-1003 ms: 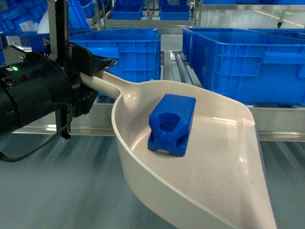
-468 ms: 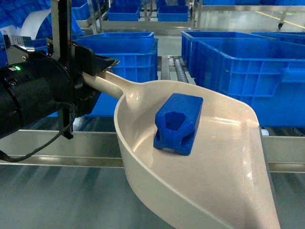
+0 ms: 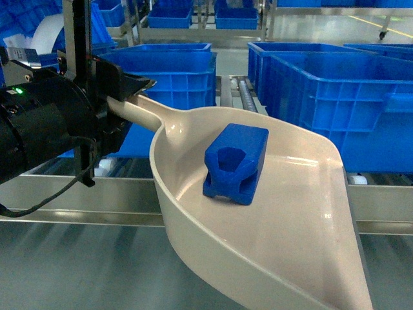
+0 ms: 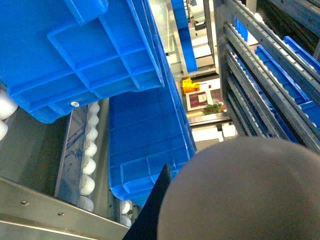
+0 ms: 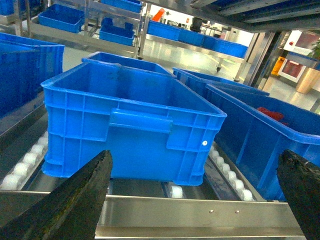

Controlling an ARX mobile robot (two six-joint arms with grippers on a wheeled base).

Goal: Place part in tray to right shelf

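Observation:
The cream tray point(image 3: 303, 258) is held out in front of the right shelf point(image 3: 58, 200). My left gripper point(image 3: 124, 97) is shut on its long handle at the left of the head view. The small blue part point(image 3: 234, 165) lies in the tray's bowl, hexagonal hollow towards me. In the left wrist view the tray's underside point(image 4: 250, 190) fills the lower right, with one black finger point(image 4: 151, 215) beside it. My right gripper point(image 5: 192, 197) does not show in the head view. In its own wrist view it stands open and empty, facing the shelf's steel rail point(image 5: 200, 215).
Large blue crates point(image 3: 335, 97) stand on the shelf's white roller tracks point(image 5: 225, 172), one straight ahead of the right gripper point(image 5: 130, 115). Another crate point(image 3: 171, 74) stands behind the tray handle. More racks with blue crates stand further back.
The shelf rail has dropped lower in the head view and the crates look nearer. The tray with the part has stayed still over the last half second.

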